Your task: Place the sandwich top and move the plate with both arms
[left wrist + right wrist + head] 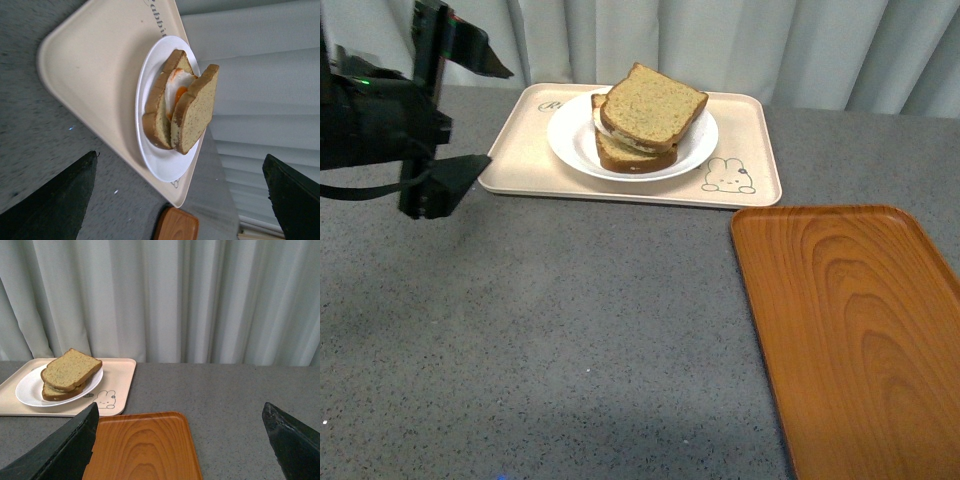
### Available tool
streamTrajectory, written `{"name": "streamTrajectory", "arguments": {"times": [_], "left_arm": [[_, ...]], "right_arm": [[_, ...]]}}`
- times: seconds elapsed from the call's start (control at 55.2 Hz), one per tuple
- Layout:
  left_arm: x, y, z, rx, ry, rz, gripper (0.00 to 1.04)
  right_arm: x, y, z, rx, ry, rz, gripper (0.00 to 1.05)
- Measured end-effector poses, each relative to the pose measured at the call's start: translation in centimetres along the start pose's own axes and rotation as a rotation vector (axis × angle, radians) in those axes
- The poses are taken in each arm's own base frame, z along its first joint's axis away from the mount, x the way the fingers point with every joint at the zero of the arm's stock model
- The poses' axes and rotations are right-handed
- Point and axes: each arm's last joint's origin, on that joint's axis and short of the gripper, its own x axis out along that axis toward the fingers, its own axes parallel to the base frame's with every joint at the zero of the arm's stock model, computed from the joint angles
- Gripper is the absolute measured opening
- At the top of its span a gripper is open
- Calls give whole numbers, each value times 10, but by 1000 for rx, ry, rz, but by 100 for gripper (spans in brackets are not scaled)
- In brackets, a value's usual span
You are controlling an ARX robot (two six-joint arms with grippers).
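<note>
The sandwich top (653, 104) lies on the egg slice on the white plate (570, 140), which sits on the beige rabbit tray (525, 165). In the left wrist view the top slice (197, 112) leans on the egg and lower slice on the plate (160, 162). My left gripper (480, 115) is open and empty, off the tray's left edge; its fingertips (60, 200) frame the plate. My right gripper (180, 440) is open and empty above the orange tray, out of the front view. It sees the sandwich top (72, 369) and plate (27, 390) far off.
An orange wood-grain tray (855, 330) lies at the right front, also in the right wrist view (142, 447). Grey curtains hang behind the grey speckled table (570, 340).
</note>
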Motion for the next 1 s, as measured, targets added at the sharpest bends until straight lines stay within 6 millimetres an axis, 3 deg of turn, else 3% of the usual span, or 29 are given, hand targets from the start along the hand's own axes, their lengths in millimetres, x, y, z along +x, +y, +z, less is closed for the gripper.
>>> {"name": "streamTrajectory", "arguments": {"times": [0.073, 0.218, 0.308, 0.381, 0.58, 0.707, 0.816, 0.888, 0.997], "left_arm": [[-39, 4, -2, 104, -58, 73, 98], [-89, 24, -11, 245, -89, 232, 98], [-110, 31, -16, 315, -95, 260, 98], [-113, 31, -17, 397, -127, 249, 95], [-129, 46, -31, 758, -291, 196, 64], [-157, 27, -32, 995, -481, 85, 38], [-174, 20, -35, 1067, -534, 67, 21], [-186, 20, -40, 1093, -529, 77, 4], [-198, 19, -44, 1107, -528, 82, 4]], "right_arm": [[0, 0, 0, 0, 0, 0, 96], [0, 0, 0, 0, 0, 0, 96], [0, 0, 0, 0, 0, 0, 96], [0, 0, 0, 0, 0, 0, 96], [0, 0, 0, 0, 0, 0, 96], [0, 0, 0, 0, 0, 0, 96], [0, 0, 0, 0, 0, 0, 96], [0, 0, 0, 0, 0, 0, 96], [0, 0, 0, 0, 0, 0, 96]]}}
